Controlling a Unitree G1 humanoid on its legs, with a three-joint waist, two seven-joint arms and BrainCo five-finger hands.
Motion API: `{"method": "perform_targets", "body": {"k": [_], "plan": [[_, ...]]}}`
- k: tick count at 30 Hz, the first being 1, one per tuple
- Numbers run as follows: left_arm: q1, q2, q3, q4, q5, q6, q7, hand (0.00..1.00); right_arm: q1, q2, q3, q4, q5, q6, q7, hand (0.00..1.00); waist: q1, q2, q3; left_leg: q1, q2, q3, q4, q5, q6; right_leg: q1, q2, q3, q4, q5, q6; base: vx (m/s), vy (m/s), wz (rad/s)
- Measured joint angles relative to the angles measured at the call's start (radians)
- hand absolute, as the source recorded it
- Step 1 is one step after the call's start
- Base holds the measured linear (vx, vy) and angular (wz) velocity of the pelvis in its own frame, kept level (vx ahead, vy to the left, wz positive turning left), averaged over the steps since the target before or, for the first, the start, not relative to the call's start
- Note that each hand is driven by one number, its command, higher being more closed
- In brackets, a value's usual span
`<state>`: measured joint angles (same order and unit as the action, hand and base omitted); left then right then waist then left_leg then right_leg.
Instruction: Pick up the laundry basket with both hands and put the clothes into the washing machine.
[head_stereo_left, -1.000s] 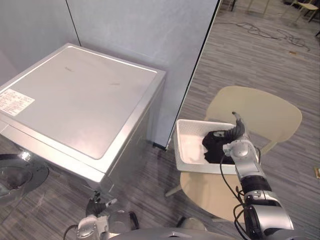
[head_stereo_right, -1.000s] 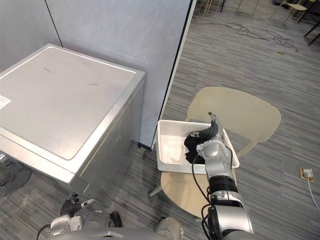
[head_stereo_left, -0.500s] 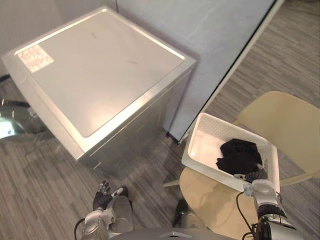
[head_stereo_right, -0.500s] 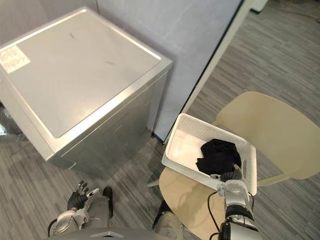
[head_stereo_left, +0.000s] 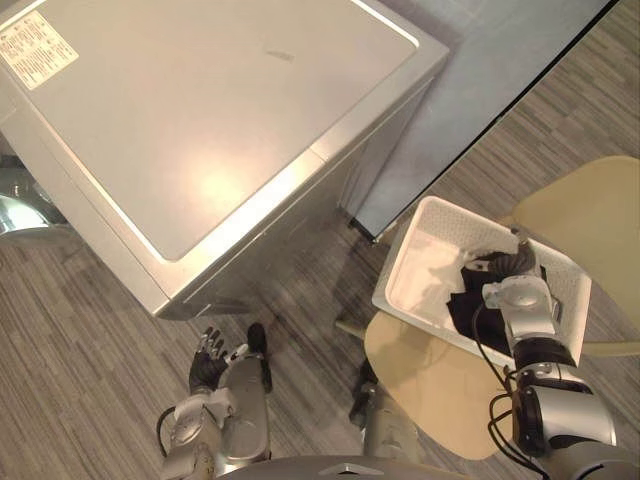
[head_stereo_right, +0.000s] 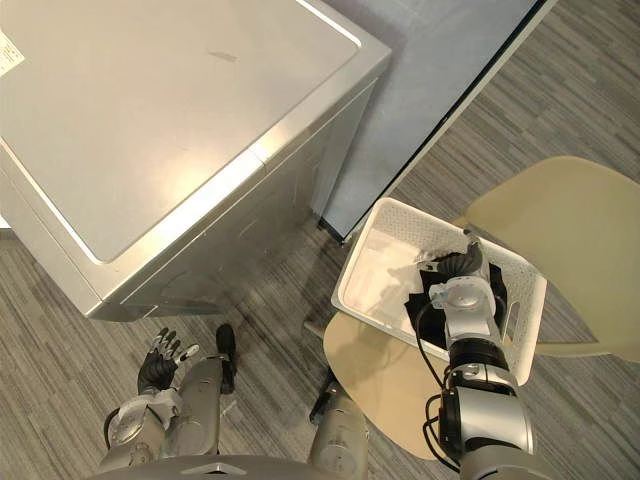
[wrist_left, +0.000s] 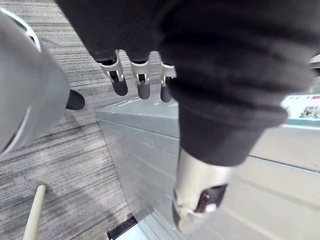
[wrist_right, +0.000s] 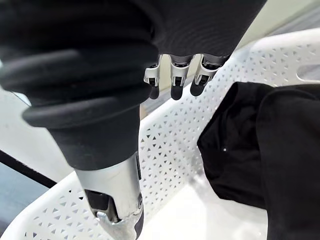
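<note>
The white perforated laundry basket sits on a beige chair seat, right of the silver washing machine. Black clothes lie in its right half, with bare white basket floor beside them. My right hand hovers over the black clothes, inside the basket's rim. In the right wrist view its fingers are straight, holding nothing, with the basket wall and black clothes past them. My left hand hangs low by the machine's front corner, fingers spread, far from the basket.
A blue-grey partition panel stands behind the basket and the machine. The chair's backrest rises at the right. A shiny round door part shows at the machine's left side. Grey plank floor lies in front.
The camera has swung, so the whole scene has shifted. My right hand has gone from the basket's near rim to over the black clothes. The left hand stays low and spread.
</note>
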<state>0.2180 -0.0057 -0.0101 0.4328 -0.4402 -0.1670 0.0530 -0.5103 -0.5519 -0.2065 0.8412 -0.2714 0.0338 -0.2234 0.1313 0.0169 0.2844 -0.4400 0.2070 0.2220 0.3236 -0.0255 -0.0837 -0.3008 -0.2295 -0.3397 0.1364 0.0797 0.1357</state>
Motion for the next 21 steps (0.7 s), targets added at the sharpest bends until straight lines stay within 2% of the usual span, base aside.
{"method": "perform_targets", "body": {"k": [4,7,10,21], "plan": [[-0.001,0.001,-0.048,-0.06,-0.053,-0.006,-0.003,0.0,-0.111,-0.098,0.08,0.051,0.0,0.0,0.001,0.0,-0.014,0.005,0.05,-0.021,-0.004,0.008,0.009,0.003,0.006,-0.038,-0.013,0.009,0.03,0.0,0.0,-0.05,0.014,-0.04],[-0.002,-0.003,-0.083,-0.072,-0.082,-0.009,-0.023,0.0,-0.216,-0.203,0.17,0.112,-0.001,0.001,0.005,0.0,-0.015,0.008,0.068,-0.052,-0.002,0.028,0.021,0.005,0.009,-0.09,-0.017,0.034,0.054,0.001,-0.001,-0.04,0.002,-0.15],[-0.002,-0.012,-0.092,-0.072,-0.099,-0.009,-0.044,0.0,-0.269,-0.292,0.272,0.123,0.0,-0.008,0.041,0.0,-0.024,0.016,0.082,-0.082,0.001,0.046,0.026,0.004,0.011,-0.14,-0.02,0.056,0.071,0.001,-0.002,-0.01,-0.01,-0.14],[-0.045,-0.026,-0.066,-0.066,-0.106,-0.009,-0.036,0.0,-0.289,-0.313,0.323,0.148,0.011,-0.012,0.037,0.0,-0.027,0.036,0.117,-0.146,0.013,0.08,0.04,0.005,0.013,-0.246,-0.028,0.081,0.136,-0.012,-0.011,0.02,-0.025,-0.06]]}}
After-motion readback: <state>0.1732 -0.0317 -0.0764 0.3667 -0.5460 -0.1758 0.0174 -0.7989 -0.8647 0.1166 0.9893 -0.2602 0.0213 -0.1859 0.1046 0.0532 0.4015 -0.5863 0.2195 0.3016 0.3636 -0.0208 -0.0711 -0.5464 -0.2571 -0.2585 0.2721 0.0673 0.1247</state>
